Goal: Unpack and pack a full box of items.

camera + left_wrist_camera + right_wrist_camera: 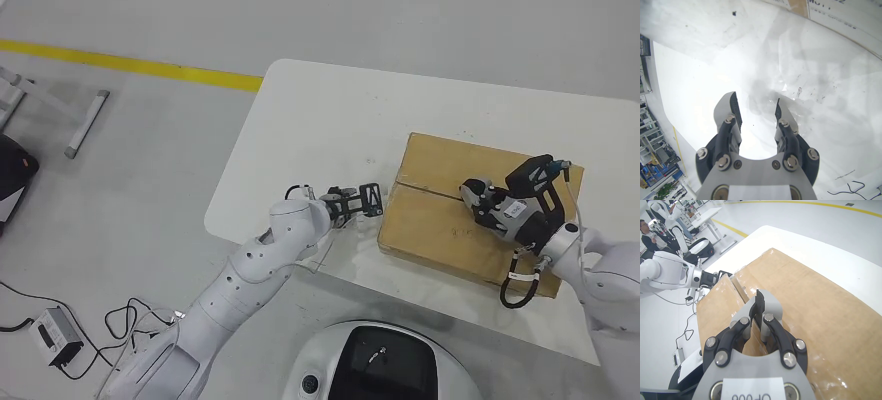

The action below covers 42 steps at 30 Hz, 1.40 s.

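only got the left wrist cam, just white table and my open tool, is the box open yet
observer: No. From the top view, the box has both top flaps down, meeting at a taped seam.
operator: wheres the other arm
observer: The right tool is shut and sits over that seam, on top of the box.
operator: and how am i placed to the box
observer: Your left tool is over the table, beside the end of the box where the seam runs out. I cannot tell whether it touches the box.
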### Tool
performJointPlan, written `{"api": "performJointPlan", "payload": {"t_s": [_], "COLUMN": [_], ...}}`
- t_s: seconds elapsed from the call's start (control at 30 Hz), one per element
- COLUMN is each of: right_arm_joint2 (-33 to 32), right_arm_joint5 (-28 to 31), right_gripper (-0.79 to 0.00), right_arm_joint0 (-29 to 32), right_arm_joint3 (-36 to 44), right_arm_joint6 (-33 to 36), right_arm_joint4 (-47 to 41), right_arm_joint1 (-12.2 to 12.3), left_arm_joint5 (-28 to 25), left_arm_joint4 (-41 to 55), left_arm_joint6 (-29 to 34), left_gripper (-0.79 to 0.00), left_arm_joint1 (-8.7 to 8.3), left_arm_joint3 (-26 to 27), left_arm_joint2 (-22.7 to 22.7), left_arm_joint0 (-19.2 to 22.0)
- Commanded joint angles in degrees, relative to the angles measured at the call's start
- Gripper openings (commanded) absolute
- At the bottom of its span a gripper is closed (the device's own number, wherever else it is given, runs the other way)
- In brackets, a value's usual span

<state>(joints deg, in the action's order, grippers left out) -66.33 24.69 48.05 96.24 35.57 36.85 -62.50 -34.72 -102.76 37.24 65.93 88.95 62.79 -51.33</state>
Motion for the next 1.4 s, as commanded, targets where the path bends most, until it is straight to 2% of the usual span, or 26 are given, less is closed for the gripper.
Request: {"api": "performJointPlan", "payload": {"t_s": [0.0, 0.33, 0.57, 0.73, 0.77, 0.8, 1.0, 1.37], "right_arm_joint2": [0.01, 0.15, 0.17, 0.26, 0.29, 0.32, -0.03, -0.32], "right_arm_joint5": [0.01, -0.09, -0.22, -0.28, -0.33, -0.39, -0.46, -0.46], "right_gripper": [-0.785, -0.785, -0.785, -0.785, -0.785, -0.785, -0.785, -0.785], "right_arm_joint0": [-0.02, -0.16, -0.08, 0.12, 0.16, 0.22, 0.48, 0.94], "right_arm_joint3": [-0.01, 0.04, 0.12, 0.39, 0.47, 0.57, 0.80, 1.17], "right_arm_joint6": [0.01, 0.17, 0.12, 0.28, 0.29, 0.29, 0.53, 0.63], "right_arm_joint4": [0.00, 0.06, 0.15, 0.25, 0.26, 0.29, 0.37, 0.41], "right_arm_joint1": [-0.01, -0.05, -0.07, -0.07, -0.08, -0.08, -0.01, 0.06], "left_arm_joint5": [0.11, 0.24, 0.17, -1.93, -2.50, -2.65, -5.70, -4.35], "left_arm_joint4": [-0.11, -1.19, -1.76, -0.25, 0.24, 2.22, 6.33, 18.85], "left_arm_joint6": [-0.03, -0.09, 0.21, 0.06, 0.12, 0.04, 2.05, 11.18], "left_gripper": [-0.785, -0.785, -0.785, -0.785, -0.563, 0.000, 0.000, 0.000], "left_arm_joint1": [0.03, -0.44, -1.09, -1.38, -1.39, -1.33, -1.35, -0.62], "left_arm_joint3": [-0.05, 1.95, 6.20, 8.56, 8.66, 8.30, 8.37, 3.92], "left_arm_joint2": [0.07, 2.79, 6.43, 8.04, 8.14, 8.46, 9.21, 9.24], "left_arm_joint0": [-0.05, -1.75, -3.92, -5.32, -5.39, -5.60, -5.20, -1.82]}}
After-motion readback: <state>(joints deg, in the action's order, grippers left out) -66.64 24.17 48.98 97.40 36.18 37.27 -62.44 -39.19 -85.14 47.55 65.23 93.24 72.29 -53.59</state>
